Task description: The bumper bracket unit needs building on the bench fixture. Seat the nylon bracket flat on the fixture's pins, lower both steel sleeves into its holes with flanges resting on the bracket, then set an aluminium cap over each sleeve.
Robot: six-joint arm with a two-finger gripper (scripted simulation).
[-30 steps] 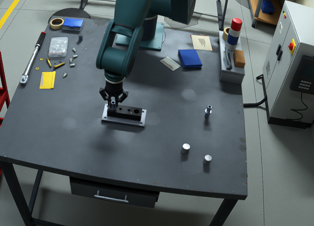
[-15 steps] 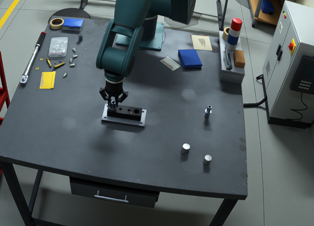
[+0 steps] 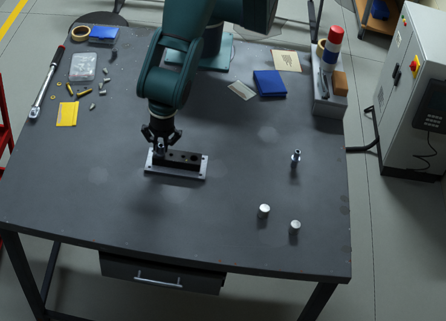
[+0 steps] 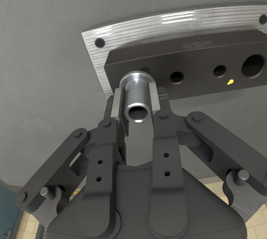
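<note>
The black nylon bracket (image 3: 177, 159) (image 4: 189, 68) sits flat on the metal fixture plate (image 3: 175, 170) near the table's middle. A steel sleeve (image 3: 160, 147) (image 4: 137, 94) stands in the bracket's left end hole, its flange down on the bracket's top. The right end hole (image 4: 252, 66) is empty, with two small holes between. A second steel sleeve (image 3: 295, 157) stands upright on the table to the right. Two aluminium caps (image 3: 263, 210) (image 3: 294, 227) stand apart near the front right. My gripper (image 3: 160, 144) (image 4: 136, 101) is above the bracket's left end and grips the first sleeve by its upper barrel.
A grey stand with a red, white and blue beacon (image 3: 329, 80) sits at the right rear edge. A blue pad (image 3: 270, 83) and papers lie behind the fixture. A torque wrench (image 3: 46, 82), screws, a yellow card and tape fill the left rear corner.
</note>
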